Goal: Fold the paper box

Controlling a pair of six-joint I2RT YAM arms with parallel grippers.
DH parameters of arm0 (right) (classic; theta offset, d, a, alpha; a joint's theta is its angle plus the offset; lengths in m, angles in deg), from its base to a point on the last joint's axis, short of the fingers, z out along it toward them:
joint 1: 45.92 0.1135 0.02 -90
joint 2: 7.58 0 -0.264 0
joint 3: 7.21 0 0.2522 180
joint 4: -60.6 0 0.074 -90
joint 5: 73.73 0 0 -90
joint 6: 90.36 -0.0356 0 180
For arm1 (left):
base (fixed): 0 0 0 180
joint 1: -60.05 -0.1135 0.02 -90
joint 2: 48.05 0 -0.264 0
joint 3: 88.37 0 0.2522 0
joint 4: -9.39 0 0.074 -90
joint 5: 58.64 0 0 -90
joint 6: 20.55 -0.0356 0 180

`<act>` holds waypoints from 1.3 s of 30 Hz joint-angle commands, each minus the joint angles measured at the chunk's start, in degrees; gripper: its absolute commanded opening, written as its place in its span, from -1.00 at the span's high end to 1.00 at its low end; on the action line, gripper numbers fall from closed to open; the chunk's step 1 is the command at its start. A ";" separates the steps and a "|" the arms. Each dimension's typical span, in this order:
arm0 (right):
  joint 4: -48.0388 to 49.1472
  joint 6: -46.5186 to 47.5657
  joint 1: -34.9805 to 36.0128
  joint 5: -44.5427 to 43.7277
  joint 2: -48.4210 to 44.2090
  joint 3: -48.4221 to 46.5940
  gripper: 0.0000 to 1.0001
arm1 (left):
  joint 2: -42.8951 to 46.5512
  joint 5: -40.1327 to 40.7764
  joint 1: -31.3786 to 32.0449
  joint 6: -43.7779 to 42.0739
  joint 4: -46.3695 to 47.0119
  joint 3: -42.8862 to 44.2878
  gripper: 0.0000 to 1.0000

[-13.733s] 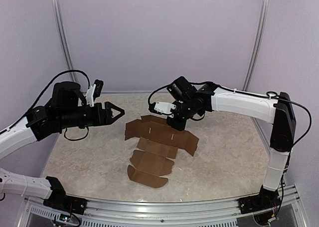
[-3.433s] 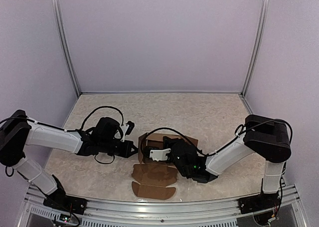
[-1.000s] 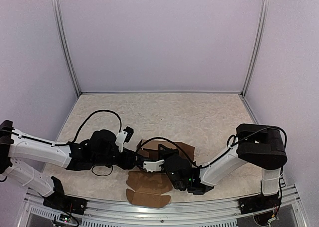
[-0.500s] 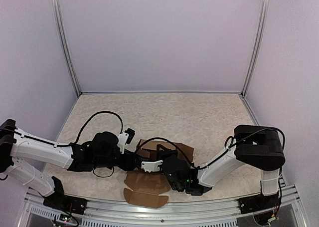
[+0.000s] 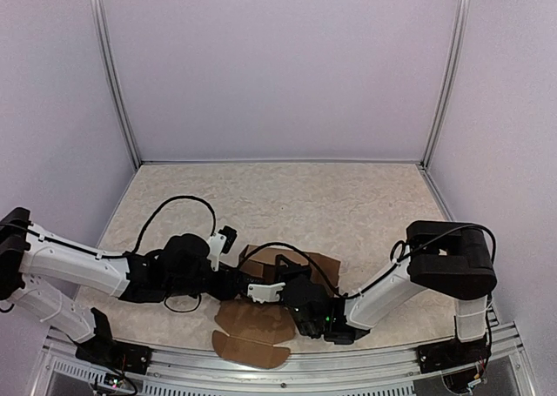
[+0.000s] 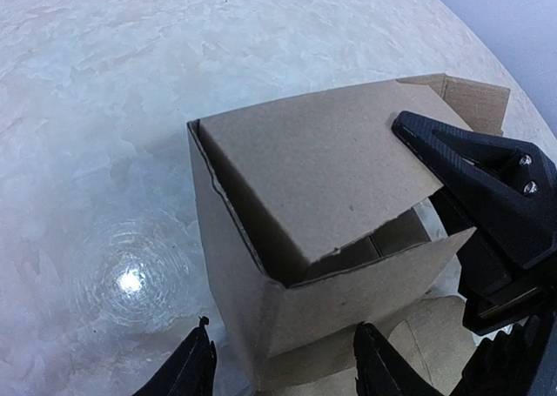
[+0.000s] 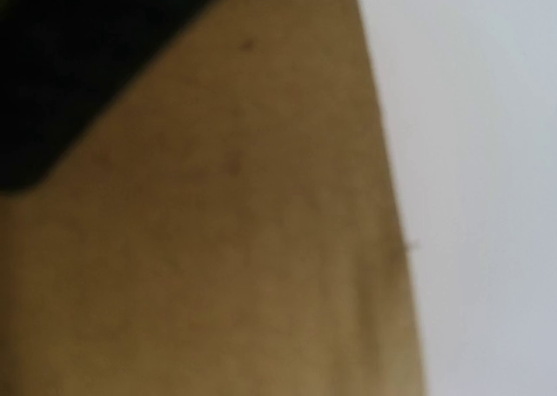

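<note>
Partly folded paper box (image 6: 322, 170), flat flaps (image 5: 252, 331) pointing toward the near edge.
Left claw (image 6: 283, 370) half-open, right claw (image 6: 407, 128) closed; marbled bench (image 6: 104, 109), lilac walls (image 5: 278, 65).

You're looking at a beige marbled tabletop (image 5: 348, 204) enclosed by pale lilac walls (image 5: 278, 65). Metal corner posts (image 5: 115, 74) stand behind it, and an aluminium rail (image 5: 383, 365) runs along its near edge.

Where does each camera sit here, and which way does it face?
Top external: high behind the arm bases, looking down on the table; both arms meet at the paper box.
Left wrist: looks down past the open left tool at the half-folded box; the right tool touches its flap.
Right wrist: against blurred cardboard; dark corner unidentifiable.
Shared: the box.
</note>
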 commanded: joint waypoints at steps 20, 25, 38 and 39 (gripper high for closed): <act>-12.00 -11.34 -0.53 8.03 -7.78 0.65 1.00 | 4.02 1.62 2.71 -0.41 5.47 -5.35 -0.15; -21.13 -16.22 -1.02 11.53 -11.68 -0.90 1.00 | 5.14 2.31 2.74 -1.10 5.72 -5.28 -0.15; -40.06 -22.71 -2.04 18.25 -15.35 -6.63 1.00 | 7.27 3.97 2.73 -3.02 4.04 -4.91 -0.15; -40.55 -22.81 -2.11 18.30 -15.29 -6.84 1.00 | 7.47 4.34 2.68 -3.11 3.91 -4.91 -0.15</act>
